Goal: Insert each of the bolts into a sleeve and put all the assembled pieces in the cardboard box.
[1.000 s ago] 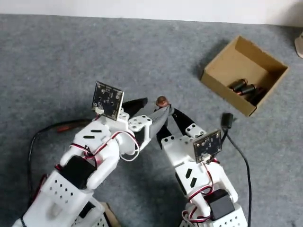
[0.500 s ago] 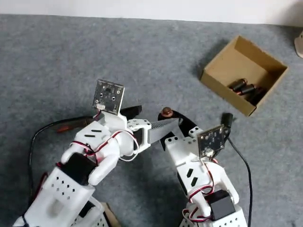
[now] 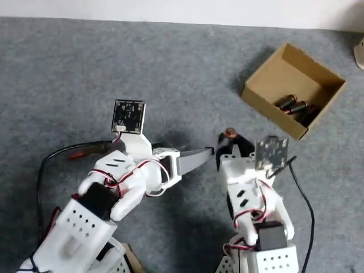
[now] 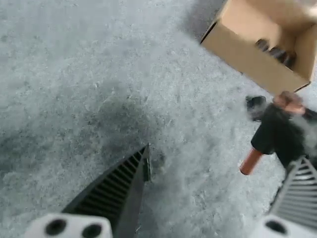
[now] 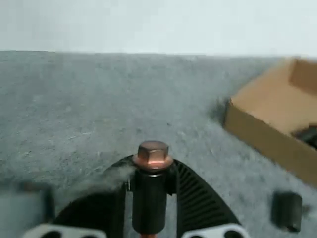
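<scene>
Cardboard box at the far right of the table; assembled pieces lie inside it; right gripper nearer, left of the box; sleeve upright between its fingers, bolt seated in the sleeve; left gripper to its left, apart.
</scene>
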{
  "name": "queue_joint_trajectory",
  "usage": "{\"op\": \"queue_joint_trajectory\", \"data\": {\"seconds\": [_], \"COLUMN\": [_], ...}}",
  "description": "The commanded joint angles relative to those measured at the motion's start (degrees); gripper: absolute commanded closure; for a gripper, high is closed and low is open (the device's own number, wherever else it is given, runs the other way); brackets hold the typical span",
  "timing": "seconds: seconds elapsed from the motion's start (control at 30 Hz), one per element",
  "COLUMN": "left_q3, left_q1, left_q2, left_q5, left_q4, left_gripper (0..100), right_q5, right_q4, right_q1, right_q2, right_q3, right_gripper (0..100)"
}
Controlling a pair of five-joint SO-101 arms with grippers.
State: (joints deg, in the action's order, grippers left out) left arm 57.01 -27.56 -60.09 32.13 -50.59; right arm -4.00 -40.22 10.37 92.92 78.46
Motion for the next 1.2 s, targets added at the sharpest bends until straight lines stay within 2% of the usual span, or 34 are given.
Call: {"op": "queue_joint_trajectory", "data": {"seconds": [0.0, 0.33, 0.43, 0.6, 0.73, 0.87, 1.17], "left_q3": [-2.51, -2.15, -2.07, 3.47, 7.60, 9.54, 9.80], "left_q1": [0.48, 10.95, 12.26, 12.70, 12.70, 12.70, 12.70], "left_q2": [-0.92, -0.84, -0.31, -0.75, -0.75, -0.75, -0.66], "left_q5": [0.62, 0.44, 0.44, 0.35, 0.26, 0.26, 0.26], "left_q4": [-0.44, 1.05, 3.16, 12.22, 20.22, 23.91, 24.00], "left_gripper": [60, 60, 65, 80, 87, 90, 90], "right_q5": [-2.11, -2.37, -2.46, -2.46, -2.46, -2.46, -3.87], "right_q4": [-0.75, -0.84, -0.66, -0.66, -0.66, -0.66, -0.75], "right_q1": [-0.57, -4.70, -5.76, -7.87, -11.47, -14.73, -18.95], "right_q2": [-9.10, -28.70, -33.98, -43.03, -50.86, -57.98, -71.87], "right_q3": [-9.54, -24.22, -28.70, -36.26, -42.77, -49.45, -63.08], "right_gripper": [99.4, 99.4, 99.4, 99.4, 99.4, 99.4, 99.4]}}
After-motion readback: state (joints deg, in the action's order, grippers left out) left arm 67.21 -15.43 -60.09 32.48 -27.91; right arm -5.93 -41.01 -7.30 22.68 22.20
